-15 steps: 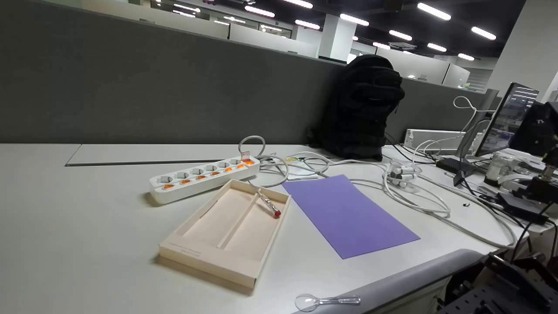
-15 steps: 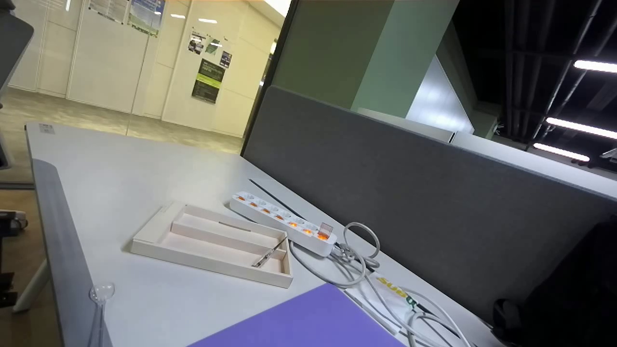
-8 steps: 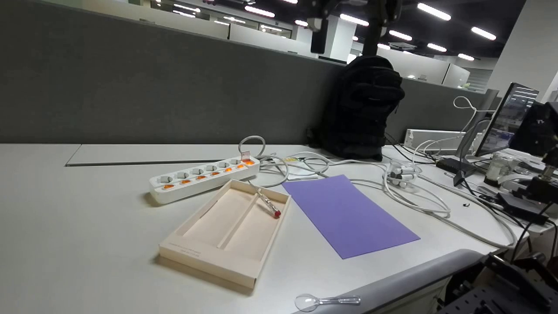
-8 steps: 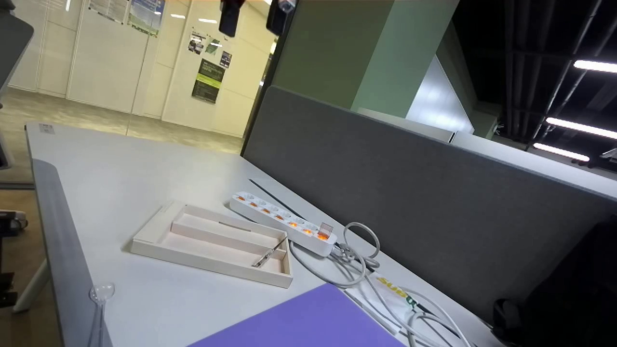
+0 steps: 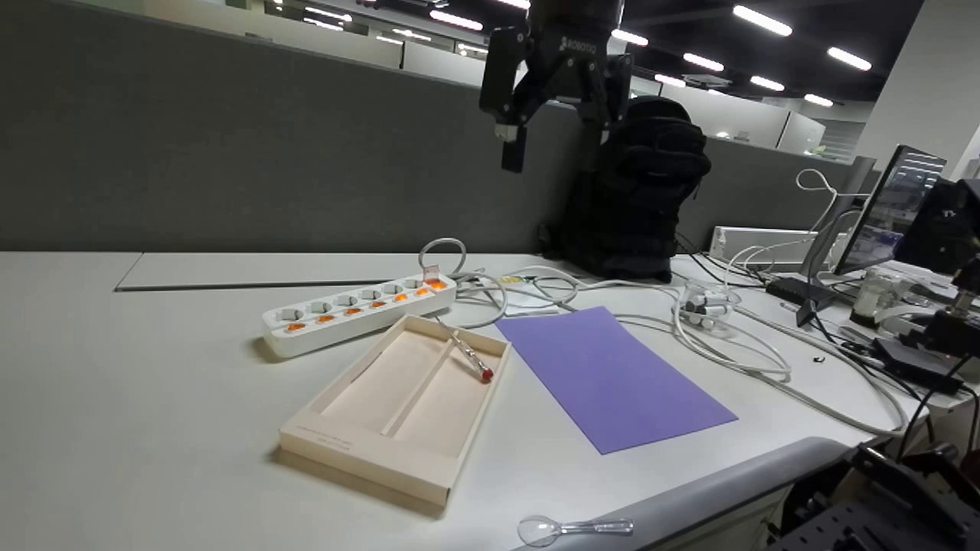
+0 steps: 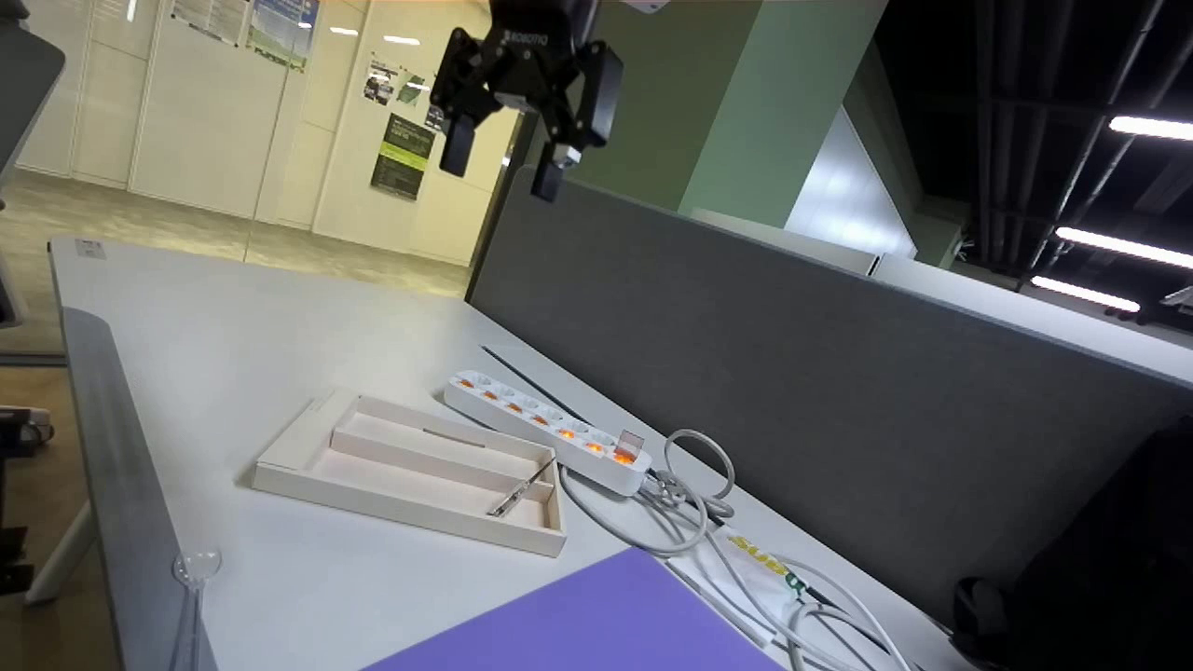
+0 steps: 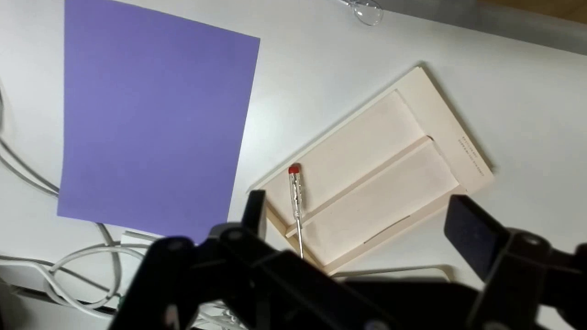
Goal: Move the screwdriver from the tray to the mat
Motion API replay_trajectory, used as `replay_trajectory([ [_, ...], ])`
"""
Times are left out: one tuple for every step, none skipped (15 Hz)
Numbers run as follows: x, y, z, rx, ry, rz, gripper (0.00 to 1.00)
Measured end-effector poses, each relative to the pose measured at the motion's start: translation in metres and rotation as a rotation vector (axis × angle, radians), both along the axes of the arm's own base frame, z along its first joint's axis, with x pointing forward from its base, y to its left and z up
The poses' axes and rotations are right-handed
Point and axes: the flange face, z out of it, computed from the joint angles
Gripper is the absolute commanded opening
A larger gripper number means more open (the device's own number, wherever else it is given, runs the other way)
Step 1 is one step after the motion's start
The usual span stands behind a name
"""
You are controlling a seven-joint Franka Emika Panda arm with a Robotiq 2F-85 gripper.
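I see a grey partition (image 5: 268,153) behind the white tabletop (image 5: 153,413), strip lights (image 5: 762,20) glowing overhead, and posters (image 6: 403,157) on a pale wall (image 6: 359,212).

One screwdriver (image 7: 296,195), one tray (image 7: 443,130), one mat (image 7: 156,119)

White table (image 5: 168,421), beige tray (image 5: 390,398) beside purple mat (image 5: 616,383), power strip (image 5: 360,315), pale cables (image 6: 664,491), clear spoon (image 5: 586,528), black backpack (image 5: 643,199)

Ceiling lights (image 5: 762,20) glare in both exterior views; the worktop (image 7: 270,121) shines; the tray (image 7: 442,130) casts soft shadow.
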Motion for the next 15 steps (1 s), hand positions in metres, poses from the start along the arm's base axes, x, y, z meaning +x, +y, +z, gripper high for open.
replay_trajectory([
  [0.005, 0.0, -0.006, 0.005, -0.003, 0.033, 1.0],
  [0.009, 0.001, -0.012, 0.011, -0.008, 0.063, 1.0],
  [0.013, 0.001, -0.017, 0.014, -0.015, 0.088, 1.0],
  [0.018, 0.0, -0.022, 0.014, -0.028, 0.102, 1.0],
  [0.022, 0.0, -0.026, 0.014, -0.043, 0.108, 1.0],
  [0.026, 0.0, -0.031, 0.013, -0.056, 0.113, 1.0],
  [0.029, -0.001, -0.037, 0.014, -0.065, 0.116, 1.0],
  [0.032, -0.001, -0.043, 0.016, -0.069, 0.116, 1.0],
  [0.034, -0.003, -0.049, 0.023, -0.06, 0.108, 1.0],
  [0.036, -0.004, -0.054, 0.026, -0.05, 0.102, 1.0],
  [0.037, -0.006, -0.057, 0.027, -0.044, 0.099, 1.0],
  [0.037, -0.006, -0.058, 0.028, -0.043, 0.097, 1.0],
  [0.037, -0.006, -0.058, 0.028, -0.043, 0.097, 1.0],
  [0.037, -0.006, -0.058, 0.028, -0.044, 0.098, 1.0],
  [0.037, -0.006, -0.058, 0.028, -0.044, 0.099, 1.0],
])
